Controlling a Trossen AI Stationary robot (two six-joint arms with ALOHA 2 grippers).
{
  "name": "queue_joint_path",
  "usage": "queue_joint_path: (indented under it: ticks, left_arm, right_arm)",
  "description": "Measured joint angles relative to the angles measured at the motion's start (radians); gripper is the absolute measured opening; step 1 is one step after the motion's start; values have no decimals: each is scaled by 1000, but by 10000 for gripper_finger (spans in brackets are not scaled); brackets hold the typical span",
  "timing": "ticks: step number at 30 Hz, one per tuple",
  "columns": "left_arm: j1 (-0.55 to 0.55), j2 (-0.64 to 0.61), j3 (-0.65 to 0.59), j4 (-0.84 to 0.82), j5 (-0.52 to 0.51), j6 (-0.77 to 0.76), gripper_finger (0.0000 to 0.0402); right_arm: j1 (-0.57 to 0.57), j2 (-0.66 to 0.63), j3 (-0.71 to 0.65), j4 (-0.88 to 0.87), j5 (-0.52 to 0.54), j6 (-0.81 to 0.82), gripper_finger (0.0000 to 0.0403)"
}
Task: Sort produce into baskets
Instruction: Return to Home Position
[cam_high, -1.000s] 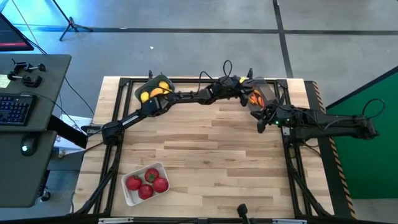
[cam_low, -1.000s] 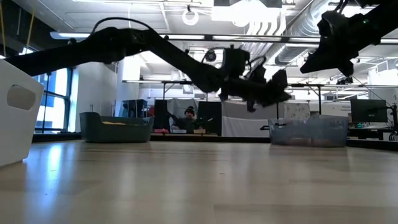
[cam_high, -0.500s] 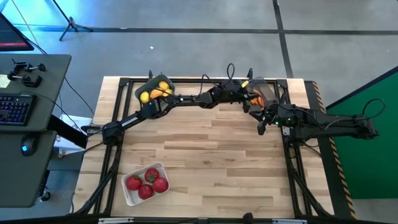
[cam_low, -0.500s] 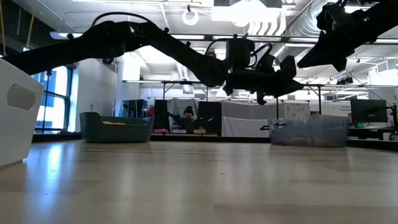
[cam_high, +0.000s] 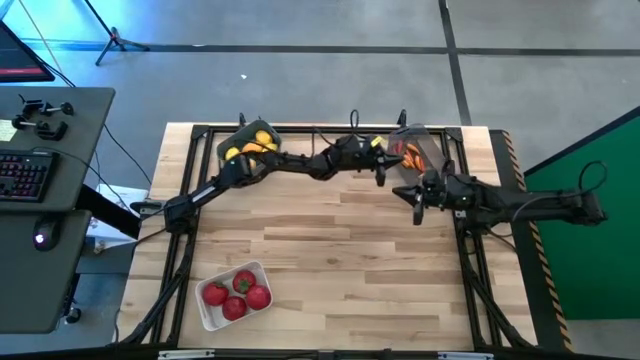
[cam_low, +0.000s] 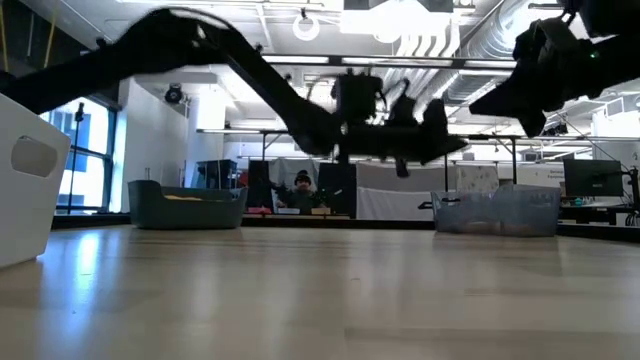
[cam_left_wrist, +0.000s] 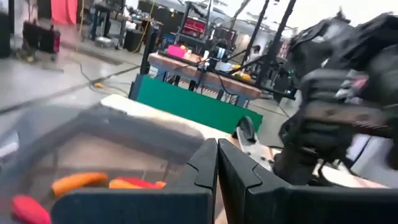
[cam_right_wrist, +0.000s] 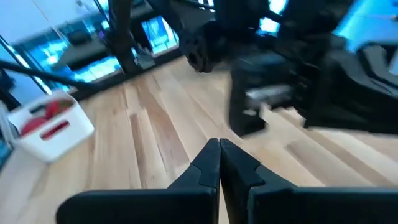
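My left gripper (cam_high: 384, 170) is shut and empty, held above the table just left of the dark translucent basket (cam_high: 413, 150), which holds orange-red peppers (cam_left_wrist: 78, 182). My right gripper (cam_high: 417, 206) is shut and empty, also held up, just near of that basket. The blue-grey basket (cam_high: 250, 143) at the far left holds yellow lemon-like fruits. The white basket (cam_high: 233, 295) near the front edge holds several round red fruits (cam_high: 236, 294). All three baskets rest on their bases on the wooden table.
The two arms come close together at the far right of the table (cam_high: 330, 240), the right gripper beside the left arm's wrist. A black frame runs along the table's edges. Bare wood lies between the white basket and the arms.
My left gripper reached a little farther over the translucent basket, then drew back toward the table's left and slightly toward the near edge. It now stands just left of that basket. The baskets and produce have stayed where they were.
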Motion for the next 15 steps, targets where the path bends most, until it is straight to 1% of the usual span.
queue_joint_path:
  ticks: [2, 7, 10, 15]
  left_arm:
    - [-1, -68, -77, 8, -2, 38, 0]
    - [-1, -241, -336, 43, -26, 110, 0]
    - [0, -324, -490, 136, -50, 106, 0]
    - [1, -431, -748, 307, -85, 82, 0]
  right_arm:
    - [0, -50, -28, 23, -10, 0, 0]
    - [0, -209, -90, 16, -23, -28, 0]
    - [0, -309, -123, -4, -14, -51, 0]
    - [-1, -459, -132, -122, 18, -77, 0]
